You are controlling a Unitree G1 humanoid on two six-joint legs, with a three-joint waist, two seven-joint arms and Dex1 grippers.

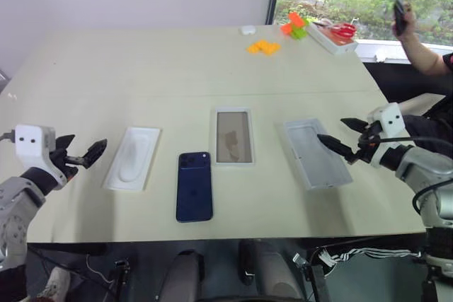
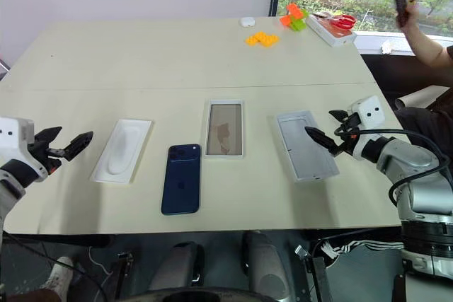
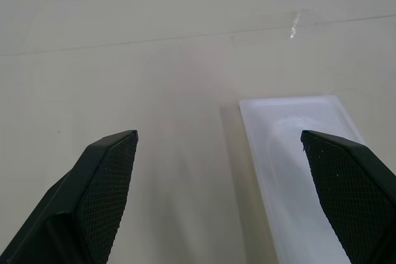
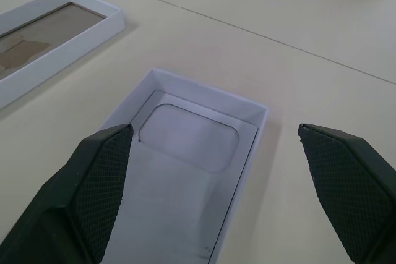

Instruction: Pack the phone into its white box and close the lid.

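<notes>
Nothing packed yet, by the look of it: on the table, four parts laid in a row, well apart. Lid upside down at the right, grey inside showing; white box in the middle, tan floor bare; phone face down just nearer, between box and moulded insert. Still pending: lifting the phone, probably by its long edges, and lowering it flat into the tray. Right gripper spread wide, empty, hovering over the lid's outer edge. Left gripper likewise wide apart, empty, hanging beside the insert, touching nothing.
</notes>
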